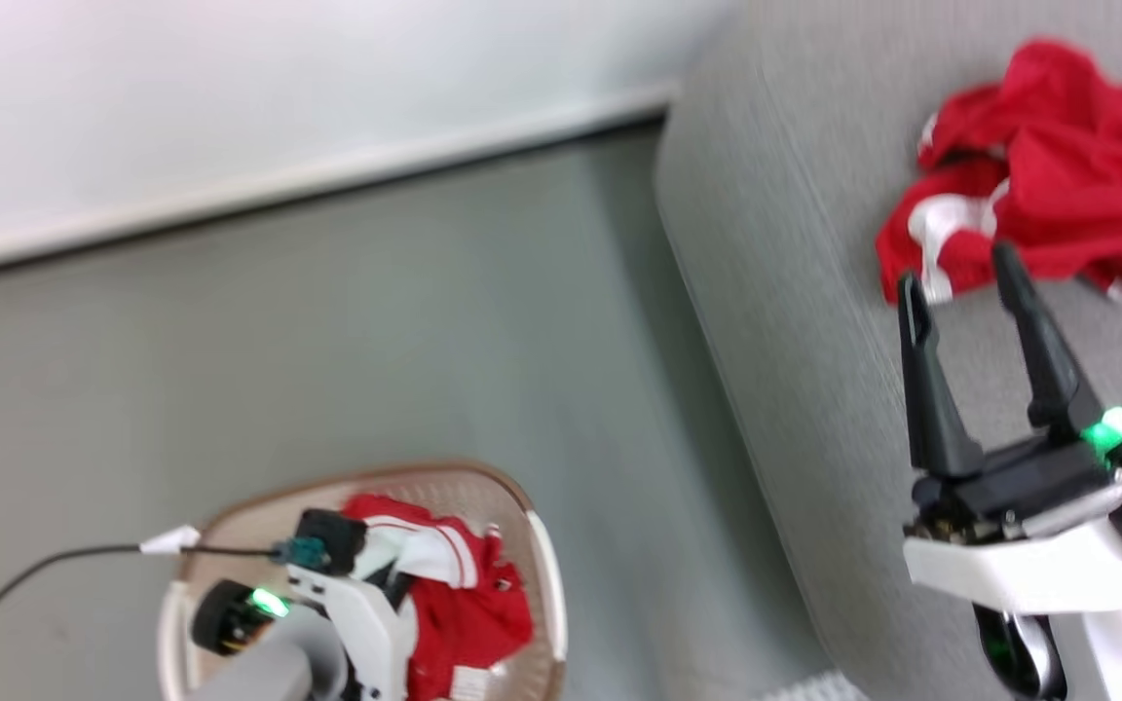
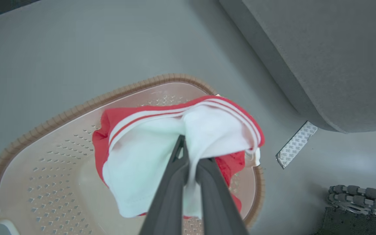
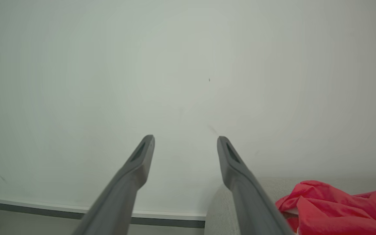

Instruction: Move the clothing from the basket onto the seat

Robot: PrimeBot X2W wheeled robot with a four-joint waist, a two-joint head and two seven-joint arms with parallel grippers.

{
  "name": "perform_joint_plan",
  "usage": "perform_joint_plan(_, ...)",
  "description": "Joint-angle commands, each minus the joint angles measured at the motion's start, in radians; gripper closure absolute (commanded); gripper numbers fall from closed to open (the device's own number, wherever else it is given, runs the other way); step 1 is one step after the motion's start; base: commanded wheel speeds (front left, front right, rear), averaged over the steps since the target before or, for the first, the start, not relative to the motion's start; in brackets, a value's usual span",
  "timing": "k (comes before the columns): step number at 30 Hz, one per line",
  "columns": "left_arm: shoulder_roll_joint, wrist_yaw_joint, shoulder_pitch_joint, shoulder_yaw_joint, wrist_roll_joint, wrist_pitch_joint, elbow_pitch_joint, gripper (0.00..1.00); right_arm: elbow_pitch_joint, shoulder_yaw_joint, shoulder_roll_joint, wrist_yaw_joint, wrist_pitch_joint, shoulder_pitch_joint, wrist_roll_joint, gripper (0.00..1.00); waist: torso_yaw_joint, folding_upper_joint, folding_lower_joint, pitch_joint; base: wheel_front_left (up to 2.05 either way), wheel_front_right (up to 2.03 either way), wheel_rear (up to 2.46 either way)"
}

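from basket point(image 2: 77, 111) to seat point(image 2: 321, 49): up, then across to the robot's right, over a narrow strip of floor point(image 1: 425, 341). near each other, not touching, with the seat's corner just beyond the basket's far right side in the left wrist view.

nearer by far: left pincer point(image 2: 183, 147), reaching down into the basket. closed hard together on a white fold of the garment point(image 2: 142, 156), with cloth pinched between the fingers and bunched around them. no real long axis to speak of: a crumpled bundle, red striped hem spread sideways across the grip, the rest sagging toward the basket's bottom. not yet clear of the basket, by the look of it.

over the seat: right pincer point(image 1: 957, 273), spread wide apart, holding nothing, tips well clear of a second red garment point(image 1: 1058, 166) lying there, pointing at the wall.

probably calls for a straight lift first, to free the hanging cloth from the basket, then the swing rightward.
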Motion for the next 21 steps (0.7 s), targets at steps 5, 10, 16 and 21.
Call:
perform_joint_plan(5,-0.014,0.002,0.043,-0.024,-0.034,-0.037,-0.042,1.00,0.032,-0.004,-0.039,-0.002,0.001,0.065,0.020,0.00,0.143,0.0000,0.0003,-0.225,0.00,0.00,0.00)
perform_joint_plan(10,-0.011,0.002,0.045,-0.008,-0.027,-0.049,-0.106,1.00,0.049,-0.003,-0.062,-0.002,0.001,0.111,0.042,0.00,0.201,0.0000,0.0003,-0.321,0.00,0.00,0.00)
perform_joint_plan(16,0.009,0.026,0.029,0.084,0.055,-0.048,-0.267,1.00,0.059,-0.004,-0.077,-0.002,0.001,0.153,0.055,0.00,0.259,0.0000,0.0003,-0.385,0.00,0.00,0.00)
perform_joint_plan(21,0.031,0.058,0.019,0.160,0.110,-0.048,-0.407,1.00,0.066,0.005,-0.071,-0.002,0.001,0.176,0.062,0.00,0.287,0.0000,0.0003,-0.411,0.00,0.00,0.00)
